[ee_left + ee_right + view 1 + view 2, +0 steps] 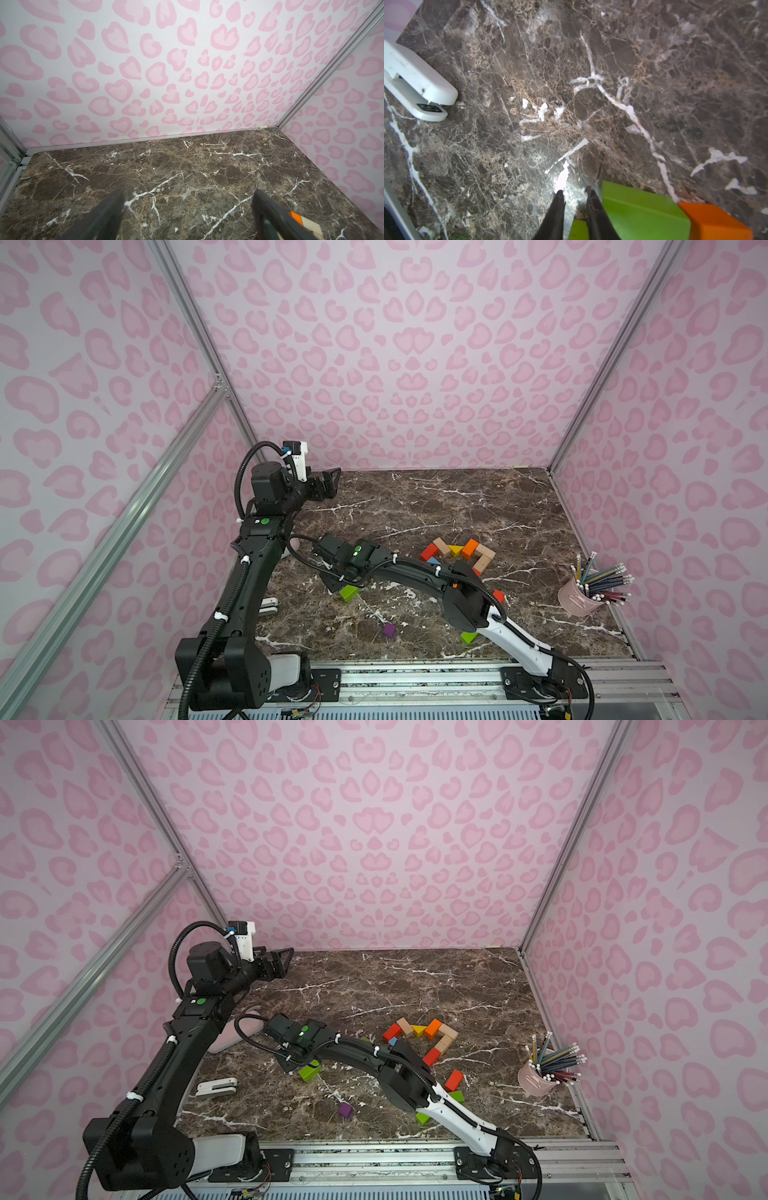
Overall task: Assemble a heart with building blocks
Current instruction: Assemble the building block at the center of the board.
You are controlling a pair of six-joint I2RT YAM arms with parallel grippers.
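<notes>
A partial outline of building blocks [457, 553] lies right of centre on the marble in both top views: red, plain wood, yellow, orange and blue pieces. Loose blocks lie nearer the front: a purple cube [389, 630], a red brick [454, 1080] and a green piece [468, 637]. My right gripper [574, 190] hangs low over the marble with its tips a narrow slit apart and nothing between them. A green block [643, 209] lies right beside one finger, with an orange block [714, 222] behind it. My left gripper [188, 191] is raised at the back left, wide open and empty.
A white stapler [268, 606] lies at the front left, close to the right gripper's reach. A pink cup of pencils [579, 597] stands at the right edge. A pale pink pouch [239, 1031] lies behind the left arm. Pink patterned walls enclose three sides.
</notes>
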